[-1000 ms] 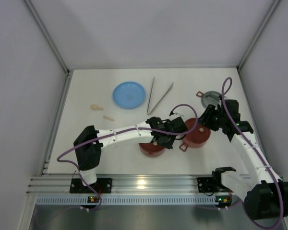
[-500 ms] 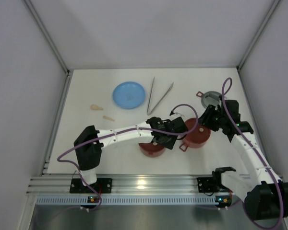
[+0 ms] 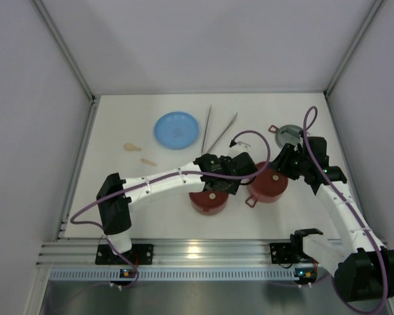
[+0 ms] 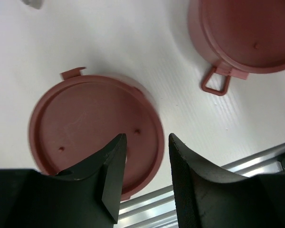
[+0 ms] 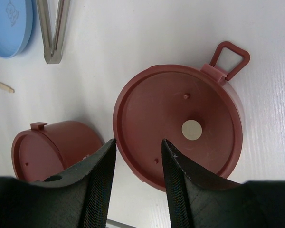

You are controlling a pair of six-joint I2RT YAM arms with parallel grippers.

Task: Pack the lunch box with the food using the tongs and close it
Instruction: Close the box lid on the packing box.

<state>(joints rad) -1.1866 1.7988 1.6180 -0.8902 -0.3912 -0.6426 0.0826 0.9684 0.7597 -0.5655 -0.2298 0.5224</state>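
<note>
Two dusty-red lunch box bowls stand side by side, each covered by a flat maroon lid. My left gripper point(image 4: 147, 142) is open above the back right edge of the left bowl point(image 4: 85, 128), holding nothing. My right gripper point(image 5: 138, 142) is open over the right bowl point(image 5: 178, 114), whose lid has a pale round spot point(image 5: 192, 129). In the top view the left gripper point(image 3: 213, 186) and right gripper point(image 3: 280, 165) hover over the left bowl point(image 3: 207, 203) and right bowl point(image 3: 270, 187). The tongs point(image 3: 213, 131) lie behind them. Of the food I see only two beige bits point(image 3: 128, 147).
A light-blue plate point(image 3: 176, 130) lies left of the tongs. The grey top lid point(image 3: 290, 134) with red handle sits at the back right, behind the right arm. The right bowl's loop handle point(image 4: 216, 83) points toward the aluminium rail point(image 3: 197, 252) at the near edge.
My left gripper has opened and drawn up and back from the left bowl's lid, which stays on the bowl. The right arm has not moved.
</note>
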